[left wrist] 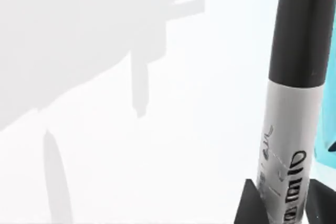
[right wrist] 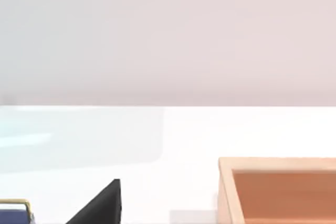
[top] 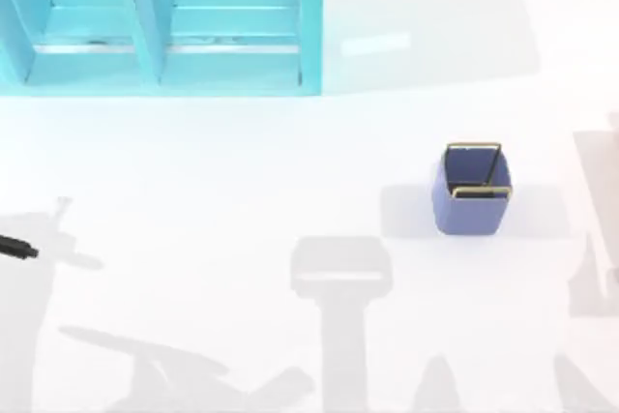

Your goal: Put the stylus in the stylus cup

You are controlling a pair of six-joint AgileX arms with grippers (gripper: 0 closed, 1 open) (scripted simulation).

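Observation:
The stylus has a white-grey barrel with dark lettering and a black cap. It stands between the two dark fingers of my left gripper, which is shut on its barrel above the white table. Its black end pokes in at the left edge of the top view. The stylus cup, periwinkle blue with a gold wire rim, stands upright at the table's right middle, far from the stylus. A corner of the cup shows in the right wrist view beside a dark part of my right gripper.
A large turquoise shelf unit takes up the back left of the table; its edge shows behind the stylus. An open orange-brown box lies ahead of the right wrist. White tabletop stretches between the stylus and the cup.

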